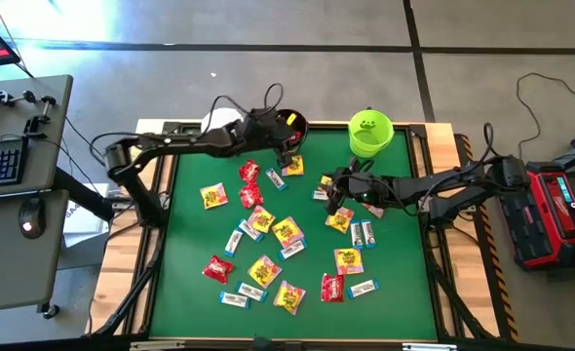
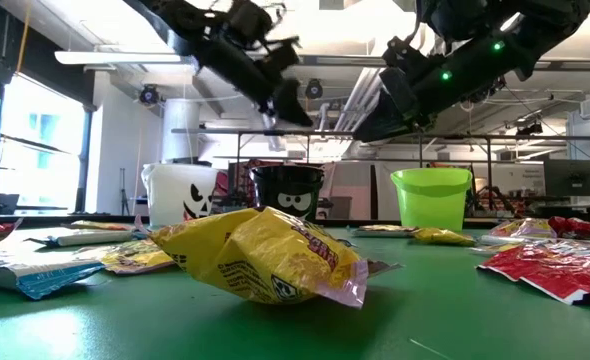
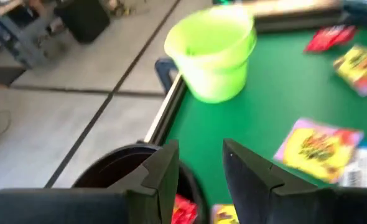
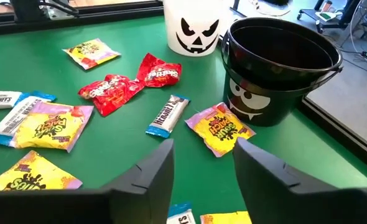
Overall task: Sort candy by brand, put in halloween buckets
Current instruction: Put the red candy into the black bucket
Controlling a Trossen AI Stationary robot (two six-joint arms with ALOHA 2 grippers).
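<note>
Left gripper point(image 1: 289, 139): fingers parted, nothing between them, poised over the rim of the black bucket point(image 1: 293, 127), inside which a red packet point(image 3: 183, 210) shows. Right gripper point(image 1: 334, 185): fingers likewise apart and empty, above the green table point(image 1: 395, 283) near the lime green bucket point(image 1: 370, 133). Candy lies scattered across the table: white-and-blue bars point(image 4: 168, 116) printed "HERSHEY'S", yellow-and-pink packets point(image 4: 221, 129) lettered "SOUR", red packets point(image 4: 137, 79) lettered "Skittles"; white bucket point(image 4: 195, 27) beside the black one.

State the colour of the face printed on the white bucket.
Black, a jack-o'-lantern face on the white bucket; it shows best in the right wrist view.
</note>
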